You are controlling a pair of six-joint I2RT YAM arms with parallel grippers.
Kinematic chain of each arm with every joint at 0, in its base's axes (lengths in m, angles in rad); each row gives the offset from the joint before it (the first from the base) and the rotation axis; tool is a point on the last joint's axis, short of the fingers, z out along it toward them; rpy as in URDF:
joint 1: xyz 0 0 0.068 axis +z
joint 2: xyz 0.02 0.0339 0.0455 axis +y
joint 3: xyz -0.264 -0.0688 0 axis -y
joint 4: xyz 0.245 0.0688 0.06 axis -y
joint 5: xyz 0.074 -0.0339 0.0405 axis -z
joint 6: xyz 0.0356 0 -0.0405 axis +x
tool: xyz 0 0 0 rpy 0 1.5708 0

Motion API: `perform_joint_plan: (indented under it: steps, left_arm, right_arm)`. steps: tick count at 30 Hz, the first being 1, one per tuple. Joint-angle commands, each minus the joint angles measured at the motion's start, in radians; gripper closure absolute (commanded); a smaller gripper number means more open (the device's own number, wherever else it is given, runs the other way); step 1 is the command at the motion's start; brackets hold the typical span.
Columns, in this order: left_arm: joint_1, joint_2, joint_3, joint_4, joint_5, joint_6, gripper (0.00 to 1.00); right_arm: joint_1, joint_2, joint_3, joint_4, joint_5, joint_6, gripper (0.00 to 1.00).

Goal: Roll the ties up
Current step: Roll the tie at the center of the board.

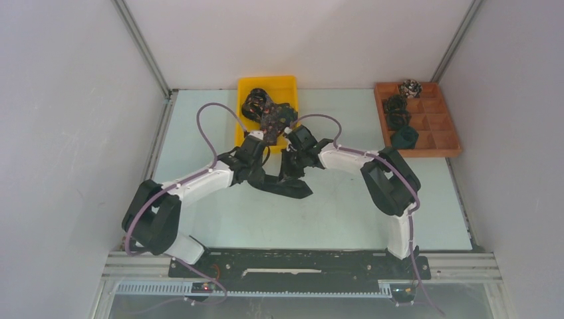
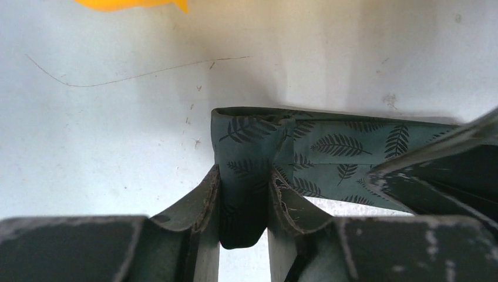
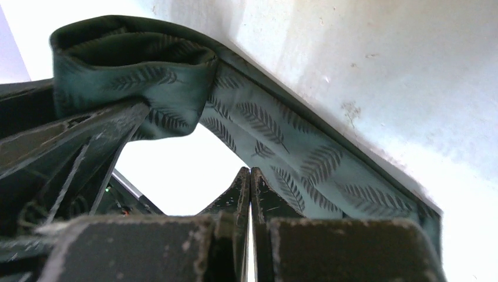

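Pale green tabletop [image 1: 199, 219] carries everything, with the left arm [image 1: 193, 186] and right arm [image 1: 346, 158] reaching in from the near edge and meeting around the desk's middle. At the far right corner sits a wooden compartment tray [image 1: 435, 123]. Its left-hand compartments hold rolled ties [image 1: 399, 119], and a paler patterned roll [image 1: 410, 88] lies in a compartment of the far row. A yellow bin [image 1: 279, 81] stands against the far edge, a little left of centre, with a loose heap of dark patterned ties [image 1: 269, 113] inside.

Between the two arms, at the middle of the desk just nearward of the bin, lies a dark green tie with a fern-leaf print [image 2: 329, 147]. One end is folded back into a soft loop, and the band runs on toward the right arm.

The left gripper [image 2: 244, 176] pinches that folded end, with fabric bulging between its two fingers. The right gripper [image 3: 251, 173] has its fingers pressed together, tips at the lower edge of the band. Whether any cloth is caught between them cannot be told.
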Motion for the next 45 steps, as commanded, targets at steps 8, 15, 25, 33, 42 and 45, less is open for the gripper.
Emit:
perform_joint_plan:
  steps: [8, 15, 25, 33, 42, 45]
  left_arm:
    - [-0.092, 0.087, 0.106, -0.090, -0.246, 0.052, 0.85]
    - [-0.148, 0.128, 0.117, -0.119, -0.331, 0.061, 0.85]
    - [-0.202, 0.165, 0.119, -0.141, -0.404, 0.060, 0.85]
    - [-0.263, 0.226, 0.158, -0.178, -0.460, 0.063, 0.84]
    - [-0.314, 0.295, 0.211, -0.215, -0.482, 0.071, 0.82]
    - [-0.328, 0.321, 0.229, -0.228, -0.480, 0.072, 0.79]
  right_arm:
    - [-0.057, -0.182, -0.097, 0.003, 0.025, -0.033, 1.00]
    - [-0.100, -0.232, -0.154, 0.004, 0.025, -0.043, 1.00]
    - [-0.124, -0.269, -0.187, 0.008, 0.022, -0.046, 1.00]
    - [-0.133, -0.280, -0.199, 0.006, 0.022, -0.048, 1.00]
    - [-0.149, -0.310, -0.220, 0.003, 0.033, -0.045, 1.00]
    - [-0.156, -0.325, -0.227, 0.000, 0.038, -0.043, 1.00]
